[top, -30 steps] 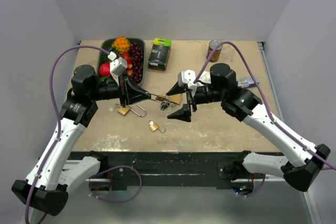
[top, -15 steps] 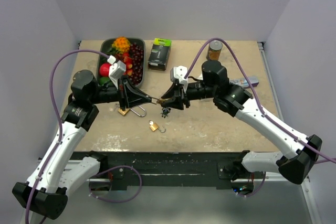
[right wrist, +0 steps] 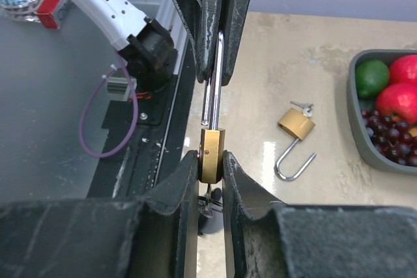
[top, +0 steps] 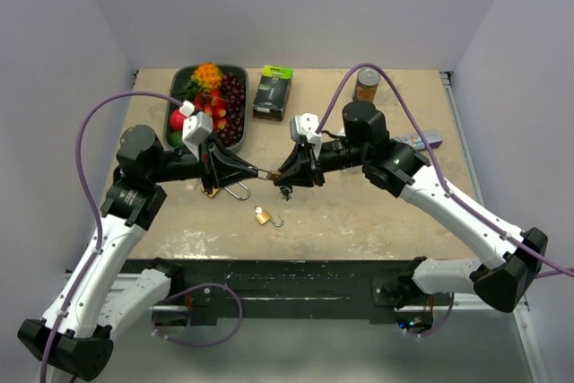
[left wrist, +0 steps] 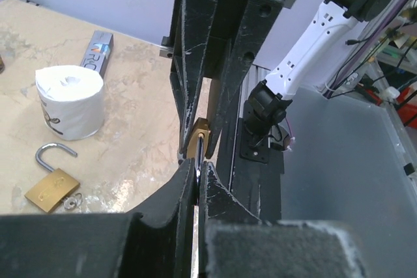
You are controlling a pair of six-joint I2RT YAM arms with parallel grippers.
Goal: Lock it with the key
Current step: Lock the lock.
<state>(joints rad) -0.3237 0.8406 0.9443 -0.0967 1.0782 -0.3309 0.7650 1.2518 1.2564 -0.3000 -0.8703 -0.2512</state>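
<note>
Your right fingers (right wrist: pixel 182 190) are clamped on the brass padlock (right wrist: pixel 212 154), held mid-frame above the worktop (top: pixel 377 213). Your left fingers (left wrist: pixel 176 193) are clamped on its shackle (right wrist: pixel 212 96). Step in hand, by appearance: closing. Next, push the shackle home squarely, then turn the dangling key (top: pixel 285 191).

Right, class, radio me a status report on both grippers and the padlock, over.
Left gripper shut on shackle. Right gripper shut on padlock body, held in mid-air. Keys hang beneath. Nothing blocking.
</note>
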